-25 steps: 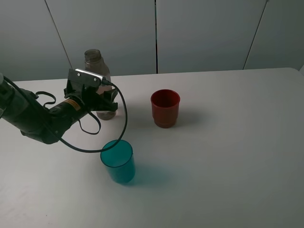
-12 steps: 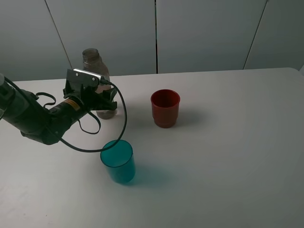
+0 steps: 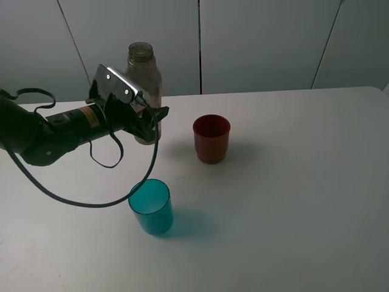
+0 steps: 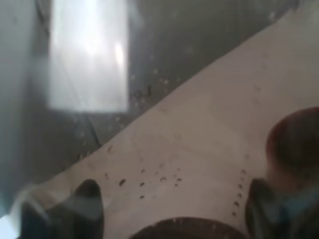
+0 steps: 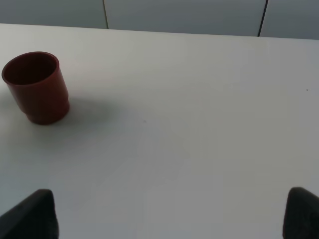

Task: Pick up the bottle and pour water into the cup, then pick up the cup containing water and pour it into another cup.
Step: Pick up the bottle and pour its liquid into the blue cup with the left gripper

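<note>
Since half a sec ago, one big change: bottle is up.

- Worktop [image 3: 292, 182]: white, carries both cups.
- Left arm [image 3: 55, 125]: has swung up and inward from the left side, cable looping below it.
- Bottle [image 3: 144, 70]: sits higher in the high view than before. Approx upright, no cap, base looks clear of the worktop. It hangs between the arm and the red cup.
- Teal cup [image 3: 151, 207]: stands toward the front edge, well apart from the bottle. Unmoved, looks empty.
- Red cup [image 3: 211, 139]: near the bottle's right, not touching. Also unmoved.
- Left jaws: pinching the bottle's lower body. Wrist view looks through the plastic, blurred.
- Right jaws: spread wide, holding nothing, over bare worktop w/ red cup ahead.

Meaning, as I judge it: pick-up done. Next is to carry the bottle over the teal cup and tilt. Risk: open neck, so an early tilt spills.
</note>
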### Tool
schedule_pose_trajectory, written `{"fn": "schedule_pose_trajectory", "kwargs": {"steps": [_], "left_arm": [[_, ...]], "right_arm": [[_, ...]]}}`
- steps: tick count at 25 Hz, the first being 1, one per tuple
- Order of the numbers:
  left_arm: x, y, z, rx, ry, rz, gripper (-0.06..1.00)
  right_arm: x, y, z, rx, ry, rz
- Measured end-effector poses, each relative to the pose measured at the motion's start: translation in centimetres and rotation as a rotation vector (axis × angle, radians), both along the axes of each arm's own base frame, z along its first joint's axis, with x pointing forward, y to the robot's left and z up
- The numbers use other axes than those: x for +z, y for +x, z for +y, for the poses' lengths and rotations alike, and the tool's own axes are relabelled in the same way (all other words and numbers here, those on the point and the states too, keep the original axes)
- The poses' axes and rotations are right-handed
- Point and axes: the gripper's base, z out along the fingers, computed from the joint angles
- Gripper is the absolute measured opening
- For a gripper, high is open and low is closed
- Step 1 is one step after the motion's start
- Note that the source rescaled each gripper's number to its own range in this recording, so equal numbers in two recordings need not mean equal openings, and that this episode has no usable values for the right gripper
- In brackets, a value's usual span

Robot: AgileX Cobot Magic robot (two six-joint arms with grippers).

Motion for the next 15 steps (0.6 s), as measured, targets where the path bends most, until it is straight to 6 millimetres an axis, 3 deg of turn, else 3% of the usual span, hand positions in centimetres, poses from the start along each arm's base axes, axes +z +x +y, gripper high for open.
{"fn": "schedule_pose_trajectory", "kwargs": {"steps": [6, 15], "left_arm": [[2.1, -1.8, 2.2, -0.043, 0.118, 0.022, 0.32], [2.9, -6.2, 5.2, -0.263, 0.352, 0.030, 0.32]], "right_arm": [[0.0, 0.0, 0.0, 0.000, 0.000, 0.000], [0.0, 0.0, 0.0, 0.000, 0.000, 0.000]]}}
